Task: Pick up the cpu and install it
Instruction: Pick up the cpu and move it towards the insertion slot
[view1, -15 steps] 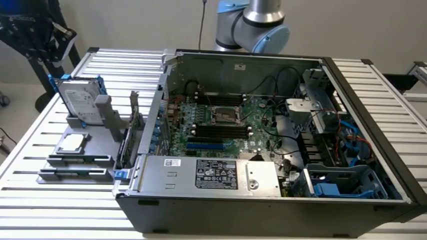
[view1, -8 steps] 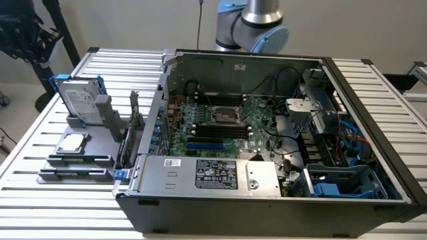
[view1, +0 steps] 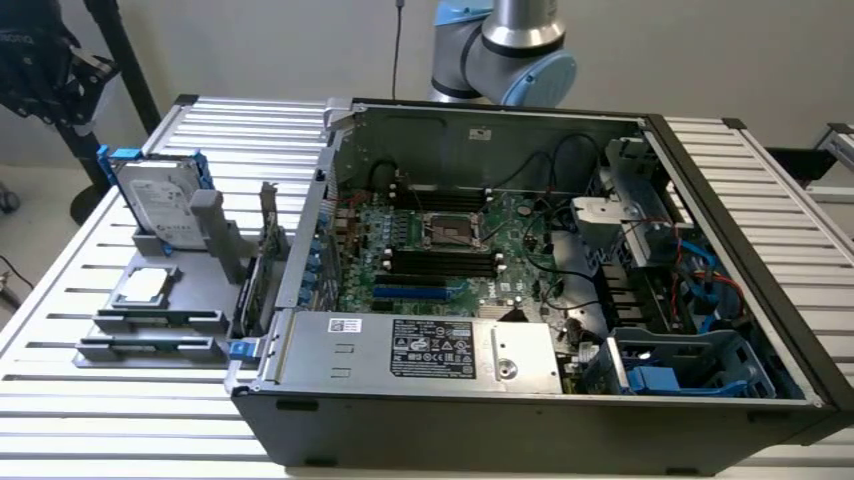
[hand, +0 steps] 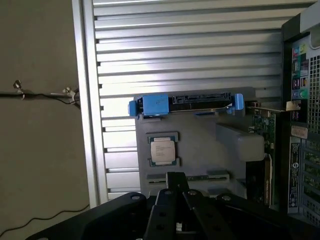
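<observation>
The cpu (view1: 144, 287) (hand: 162, 150), a small square chip with a silver top, lies flat in a pocket of the grey fixture block (view1: 180, 300) on the slatted table, at the exterior view's left of the open computer case (view1: 534, 400). My gripper (hand: 176, 178) hangs high above the fixture, apart from the cpu, with its black fingers (hand: 170, 200) pressed together and nothing between them. On the green motherboard inside the case sits the empty cpu socket (view1: 450, 232). The arm's blue-grey joint (view1: 507, 55) shows behind the case.
A silver hard drive in a blue bracket (view1: 160, 205) (hand: 185, 102) stands upright at the back of the fixture. A green expansion card (view1: 271, 250) stands between fixture and case. Black tripod gear (view1: 54, 60) is at the far left. The table edge (hand: 85, 100) runs near the fixture.
</observation>
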